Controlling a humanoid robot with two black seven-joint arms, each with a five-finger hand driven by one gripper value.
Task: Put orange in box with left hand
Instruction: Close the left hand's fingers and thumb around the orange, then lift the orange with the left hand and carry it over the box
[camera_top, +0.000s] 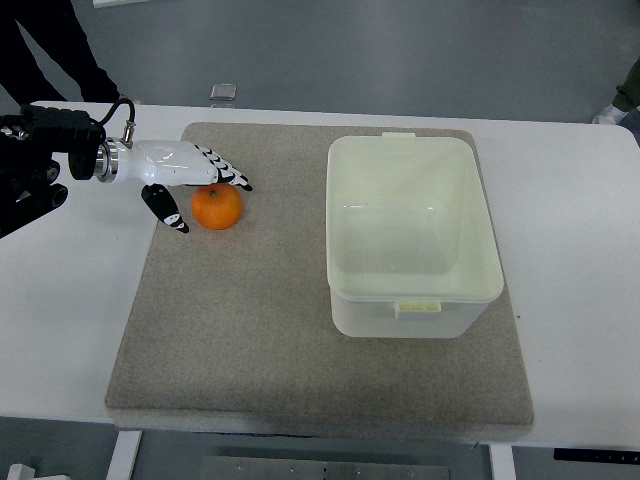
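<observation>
Orange (216, 207) on mat (300, 340), left of box (412, 300); left hand (185, 175) over it, fingers apart, not gripping.

No lettering, label, brand, number or sign can be read anywhere from my overhead camera. The pale box (414, 236) shows plain walls and rim, the orange (217, 207) bare peel, the grey mat (240, 330) and white desk (60, 330) unmarked surfaces. The black patches on my left robot hand (190, 180) are pads, not print. A small object (224, 93) beyond the desk's far edge is too small to make out.
</observation>
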